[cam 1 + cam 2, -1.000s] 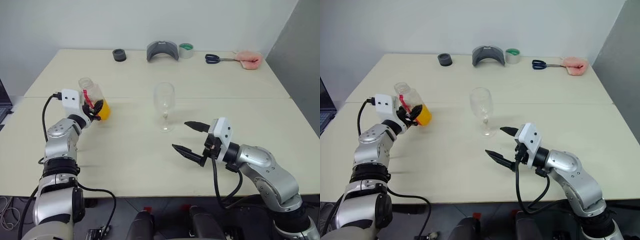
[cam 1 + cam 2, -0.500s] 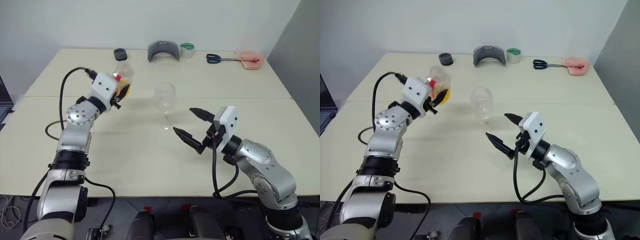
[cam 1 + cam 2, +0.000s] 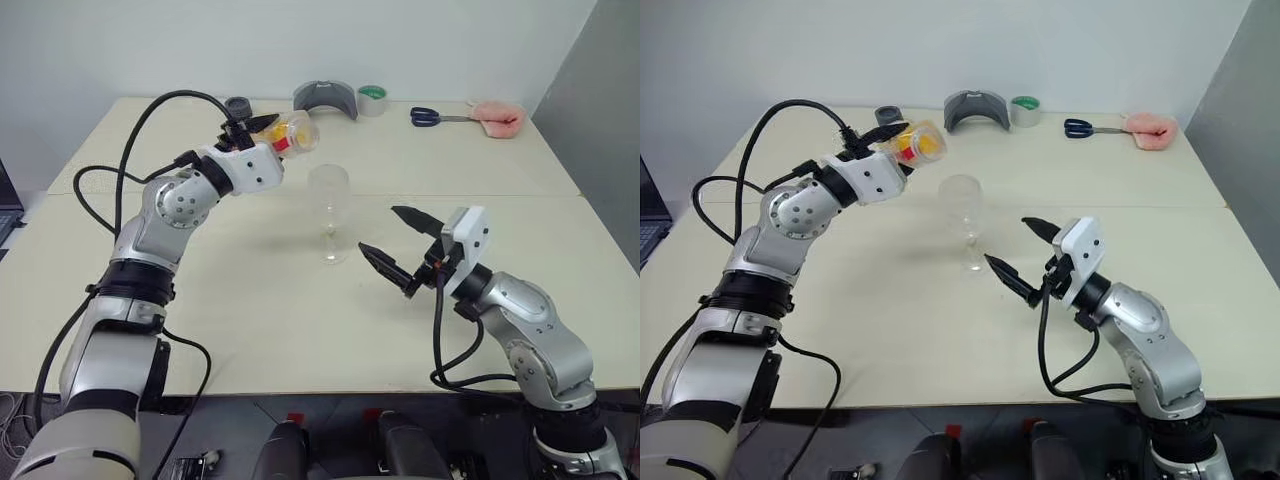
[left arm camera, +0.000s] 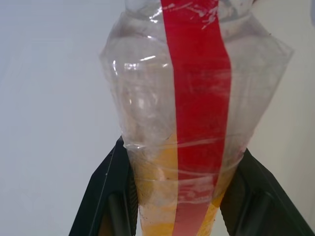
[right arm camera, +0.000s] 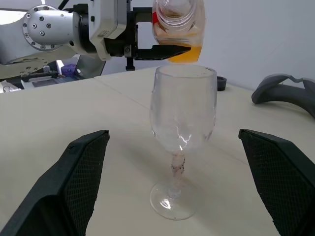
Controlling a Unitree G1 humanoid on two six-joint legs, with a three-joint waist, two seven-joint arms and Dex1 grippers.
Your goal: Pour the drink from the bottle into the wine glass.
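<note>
The clear wine glass [image 3: 329, 200] stands upright on the table's middle, nothing in its bowl. My left gripper [image 3: 270, 134] is shut on the bottle [image 3: 289, 131], held above and left of the glass. The bottle lies tipped nearly level, its open mouth [image 5: 178, 9] toward the glass rim. The orange drink [image 3: 924, 146] pools along the bottle's lower side; the left wrist view shows the drink [image 4: 160, 196] between my black fingers [image 4: 109, 199], beside a red strip. My right gripper [image 3: 377, 228] is open just right of the glass, its fingers [image 5: 81, 172] pointing toward the glass [image 5: 183, 113].
Along the table's far edge lie a black ring [image 3: 238, 105], a grey curved piece [image 3: 325, 100], a green tape roll [image 3: 372, 98], scissors [image 3: 432, 117] and a pink object [image 3: 498, 118]. A seam [image 3: 520, 196] crosses the table behind the glass.
My left arm has lifted the bottle up and to the right, from the table's left side to beside the glass rim, rolling it nearly level. The right gripper crept slightly up and toward the table's far edge.
</note>
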